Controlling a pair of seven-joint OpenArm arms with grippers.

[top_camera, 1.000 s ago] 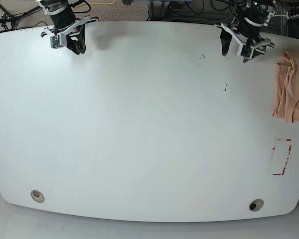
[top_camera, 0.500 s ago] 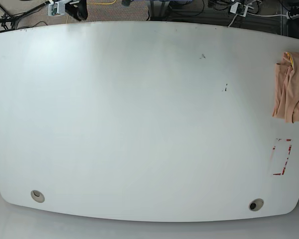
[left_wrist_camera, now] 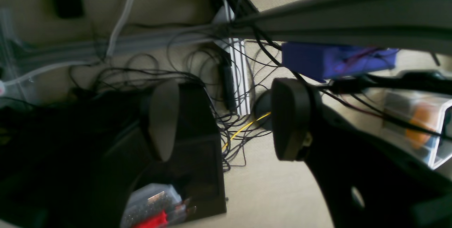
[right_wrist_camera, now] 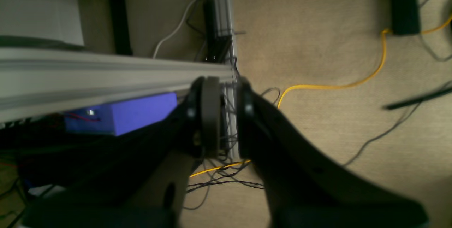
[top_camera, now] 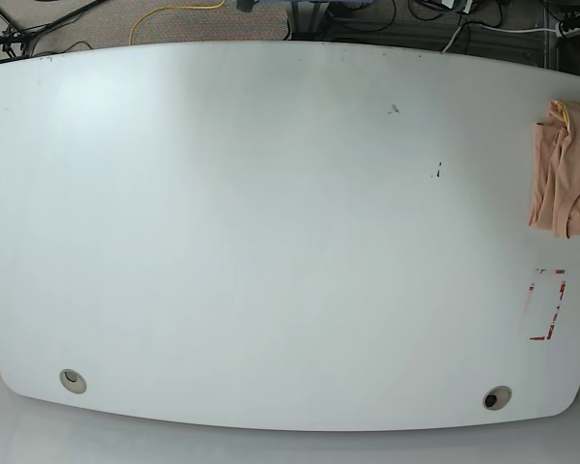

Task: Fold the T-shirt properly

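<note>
**T-shirt folded up at the bench edge, both arms off the surface**

The T-shirt [top_camera: 565,174] lies folded in a rough bundle at the far right edge of the white bench [top_camera: 271,242], partly cut off by the base view's border, with a bit of yellow showing at its top. We judge it soft, light and limp: it will sag and drag, so we should take it by a hem or shoulder seam and spread it flat before any further fold. A red-marked rectangle [top_camera: 547,304] sits nearer the front edge, below the shirt.

Neither arm shows in the base view. Our left gripper [left_wrist_camera: 226,122] hangs over the floor and cables [left_wrist_camera: 197,79] behind the bench, fingers [left_wrist_camera: 164,118] spread and empty. Our right gripper [right_wrist_camera: 222,122] holds nothing, its fingers [right_wrist_camera: 210,115] nearly together, above a yellow cable [right_wrist_camera: 335,86].
</note>
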